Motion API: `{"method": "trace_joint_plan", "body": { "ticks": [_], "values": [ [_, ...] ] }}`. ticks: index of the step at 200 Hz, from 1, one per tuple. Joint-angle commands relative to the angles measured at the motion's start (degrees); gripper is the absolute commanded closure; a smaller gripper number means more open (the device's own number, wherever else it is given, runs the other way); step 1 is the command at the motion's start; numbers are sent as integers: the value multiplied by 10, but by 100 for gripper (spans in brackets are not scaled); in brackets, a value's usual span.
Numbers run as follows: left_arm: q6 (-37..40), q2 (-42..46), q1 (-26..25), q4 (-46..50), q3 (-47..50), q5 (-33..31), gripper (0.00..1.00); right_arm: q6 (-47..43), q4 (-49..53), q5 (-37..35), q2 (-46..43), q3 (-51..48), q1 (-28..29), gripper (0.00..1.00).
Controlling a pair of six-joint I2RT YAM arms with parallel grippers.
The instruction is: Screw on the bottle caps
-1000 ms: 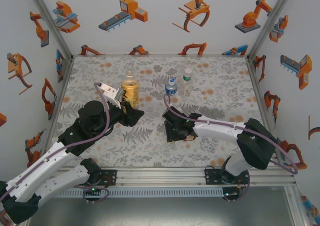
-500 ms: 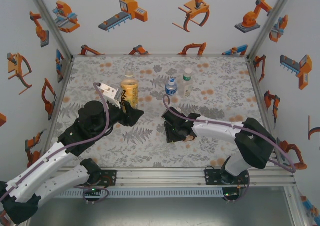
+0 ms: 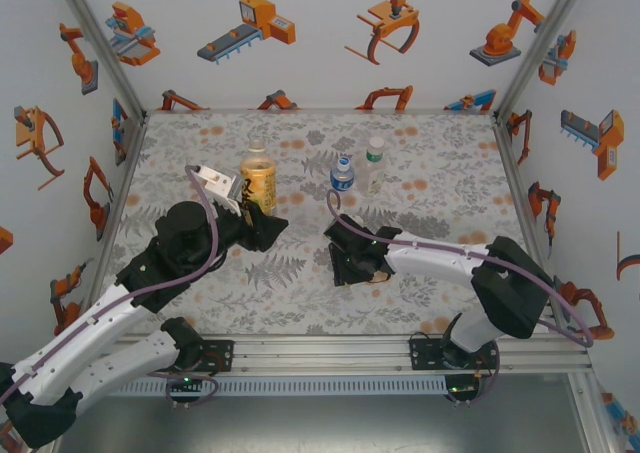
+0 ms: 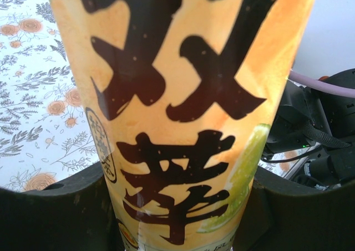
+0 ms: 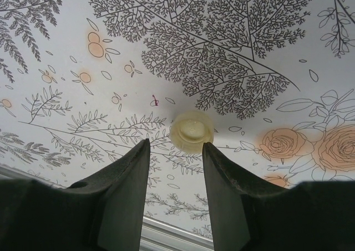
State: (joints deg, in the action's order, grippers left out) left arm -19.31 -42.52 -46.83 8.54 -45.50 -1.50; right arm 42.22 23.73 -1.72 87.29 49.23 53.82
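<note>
My left gripper [image 3: 262,221] is shut on the lower body of the yellow-labelled bottle [image 3: 259,185], which stands upright on the mat. In the left wrist view its label [image 4: 177,107] with dark characters sits between both fingers [image 4: 55,212]. My right gripper [image 5: 176,146] points down at the mat, open, with nothing between its fingers. A pale round bottle cap [image 5: 192,131] lies on the mat just past the tips, close to the right finger [image 5: 222,173]. In the top view the right gripper [image 3: 357,263] hovers low in front of the blue-labelled bottle [image 3: 342,176] and the green-white one [image 3: 374,163].
The floral mat [image 3: 300,293] covers the table inside white walls printed with orange robots. The blue-labelled and green-white bottles stand close together, just beyond the right arm. A metal rail [image 3: 320,348] runs along the near edge.
</note>
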Motion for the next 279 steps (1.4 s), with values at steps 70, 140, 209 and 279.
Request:
{"method": "trace_joint_plan", "body": {
  "ticks": [70,140,209,279],
  "values": [
    [-10,3,2,-18,1,4,100,1,12,-18,-11,10,3,54],
    [-10,7,2,-16,1,0,100,3,2,-12,7,1,3,53],
    [-11,5,1,-14,3,-1,100,4,-4,-6,26,-1,3,54],
    [-10,9,1,-10,1,-4,100,7,-7,0,51,6,2,63]
  ]
}}
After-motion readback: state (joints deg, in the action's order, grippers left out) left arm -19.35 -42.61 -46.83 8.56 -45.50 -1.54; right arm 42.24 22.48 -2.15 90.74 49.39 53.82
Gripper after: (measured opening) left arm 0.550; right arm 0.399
